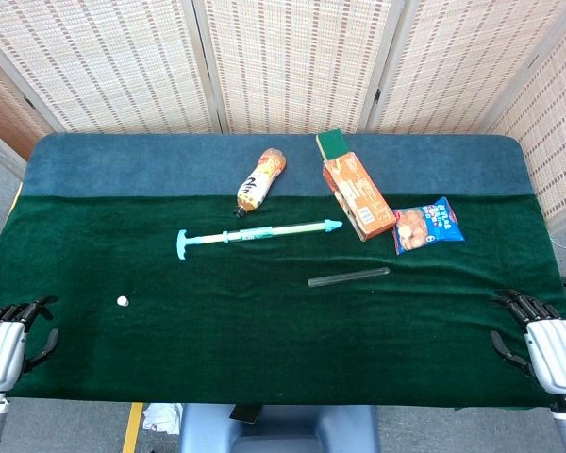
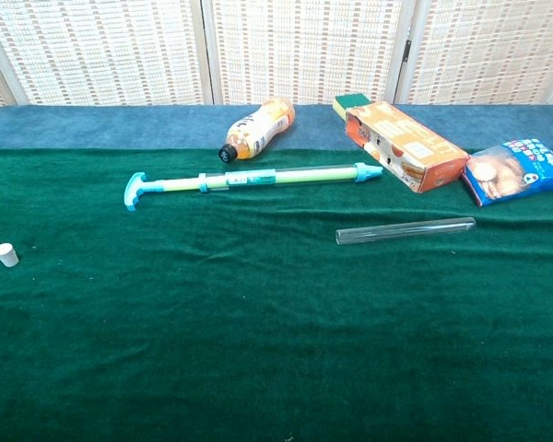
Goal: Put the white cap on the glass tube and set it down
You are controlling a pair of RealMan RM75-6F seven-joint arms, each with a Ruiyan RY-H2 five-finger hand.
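Observation:
The glass tube (image 1: 349, 276) (image 2: 405, 230) lies on its side on the green cloth, right of centre. Far to its left sits the small white cap (image 1: 123, 301) (image 2: 6, 254), alone on the cloth. In the head view my left hand (image 1: 9, 335) hovers at the table's front left corner, fingers apart and holding nothing, a little left of the cap. At the front right corner my right hand (image 1: 538, 340) is likewise open and empty, well right of the tube. Neither hand appears in the chest view.
Behind the tube lies a teal and yellow pump syringe (image 1: 255, 233) (image 2: 249, 178). Further back are an orange drink bottle (image 1: 259, 179) (image 2: 258, 127), an orange box (image 1: 358, 195) (image 2: 405, 145) with a green sponge (image 1: 334, 143) behind it, and a blue snack bag (image 1: 426, 225) (image 2: 516, 172).

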